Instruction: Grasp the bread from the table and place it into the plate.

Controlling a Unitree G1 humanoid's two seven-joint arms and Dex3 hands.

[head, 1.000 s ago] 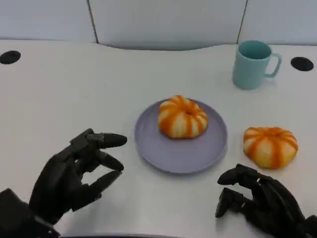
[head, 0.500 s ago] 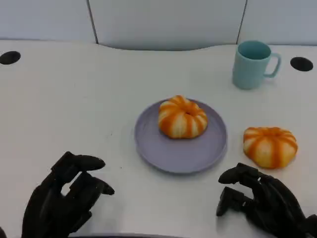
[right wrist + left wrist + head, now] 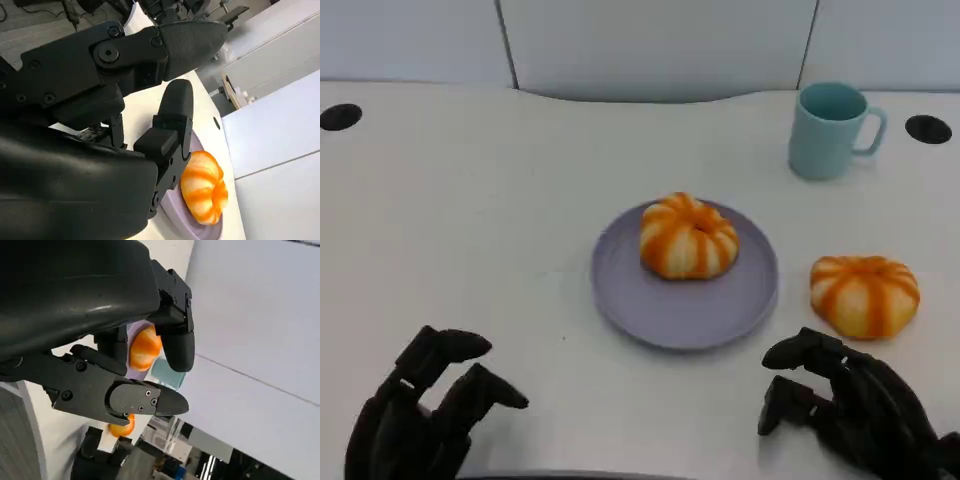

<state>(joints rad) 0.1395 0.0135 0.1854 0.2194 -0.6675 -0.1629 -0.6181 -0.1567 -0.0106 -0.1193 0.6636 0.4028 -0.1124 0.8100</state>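
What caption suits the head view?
One striped orange bread sits on the round purple plate, another waits beside it.

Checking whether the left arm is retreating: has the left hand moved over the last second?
Yes. The left hand has pulled back toward the robot and leftward, away from the purple plate, which has stayed put.

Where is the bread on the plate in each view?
Head view: bread on the plate sits at centre, toward the plate's far side.
Left wrist view: it shows as an orange patch between the left hand's fingers.
Right wrist view: it lies low, past the right hand's fingers.
Shared landmark: the purple plate.
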